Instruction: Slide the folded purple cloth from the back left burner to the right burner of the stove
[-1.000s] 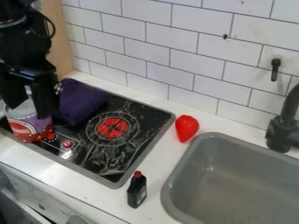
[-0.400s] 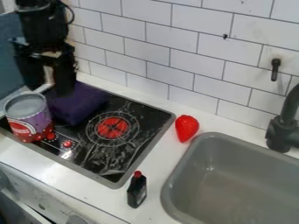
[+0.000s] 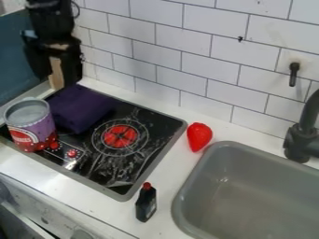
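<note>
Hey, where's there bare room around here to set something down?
The sink is bare inside. So is the counter strip between stove and sink, from the strawberry to the dark bottle, and the stove's front right corner. It's crowded at picture left, with the can beside the purple cloth and the hand near the cloth.

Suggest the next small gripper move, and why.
I'd probably ease the gripper toward the middle of the purple cloth: it hangs open near the cloth's far corner, off-centre, while the can stands close by the cloth's near-left side, leaving little spare room there.
</note>
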`<state>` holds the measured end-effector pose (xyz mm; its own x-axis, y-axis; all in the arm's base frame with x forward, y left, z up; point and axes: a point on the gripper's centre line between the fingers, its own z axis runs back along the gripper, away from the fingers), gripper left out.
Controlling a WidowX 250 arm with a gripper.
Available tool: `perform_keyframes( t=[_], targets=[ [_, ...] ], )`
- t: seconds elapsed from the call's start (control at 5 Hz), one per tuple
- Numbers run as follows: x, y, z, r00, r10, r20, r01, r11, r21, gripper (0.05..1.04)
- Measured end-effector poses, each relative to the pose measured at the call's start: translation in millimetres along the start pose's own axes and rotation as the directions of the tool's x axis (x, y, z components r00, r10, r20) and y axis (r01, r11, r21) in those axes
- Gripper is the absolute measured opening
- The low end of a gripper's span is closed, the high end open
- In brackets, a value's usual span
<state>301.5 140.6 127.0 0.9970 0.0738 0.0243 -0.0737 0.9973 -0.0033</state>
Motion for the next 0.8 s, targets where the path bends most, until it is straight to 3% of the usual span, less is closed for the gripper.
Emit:
perform_keyframes(
  t=[0.4,0.6,0.8],
  targets=[
    [32.6,32.6,-33.2,1.000,0.002,0.023,-0.002,1.000,-0.005,1.001],
    [42.7,43.2,-52.7,1.000,0.004,-0.013,-0.004,1.000,0.015,1.001],
    [42.6,43.4,-72.9,0.998,0.004,-0.063,-0.004,1.000,0.000,1.001]
  ],
)
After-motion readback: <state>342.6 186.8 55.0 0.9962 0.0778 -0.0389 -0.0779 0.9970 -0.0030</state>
